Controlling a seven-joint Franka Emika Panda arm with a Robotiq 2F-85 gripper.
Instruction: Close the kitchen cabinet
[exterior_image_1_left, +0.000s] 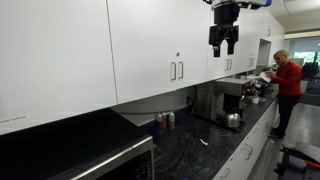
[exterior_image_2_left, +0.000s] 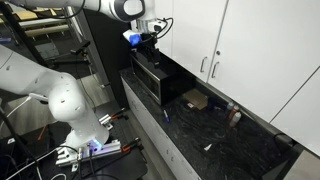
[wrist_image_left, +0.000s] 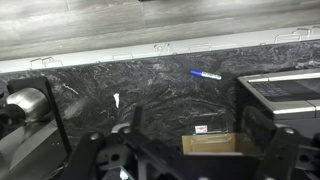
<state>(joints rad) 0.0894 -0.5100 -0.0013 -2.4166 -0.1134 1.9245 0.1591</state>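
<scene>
The white kitchen cabinet (exterior_image_1_left: 150, 45) hangs over the dark counter, with slim silver bar handles (exterior_image_1_left: 176, 70) low on its doors. It also shows in an exterior view (exterior_image_2_left: 190, 35) with handles (exterior_image_2_left: 210, 66). Every door I see looks flush with its neighbours. My gripper (exterior_image_1_left: 224, 42) hangs open and empty in front of the cabinet row, up at door height. In an exterior view the gripper (exterior_image_2_left: 146, 40) is by the cabinet's left edge, above the microwave. In the wrist view the gripper (wrist_image_left: 188, 125) looks down at the counter; no upper cabinet door shows there.
A black microwave (exterior_image_2_left: 158, 75) stands on the dark stone counter (wrist_image_left: 150, 85). Below me are an open cardboard box (wrist_image_left: 215, 146), a blue pen (wrist_image_left: 205, 74) and a metal kettle (wrist_image_left: 30, 105). A coffee machine (exterior_image_1_left: 228, 100) and a person in red (exterior_image_1_left: 288, 85) are farther along.
</scene>
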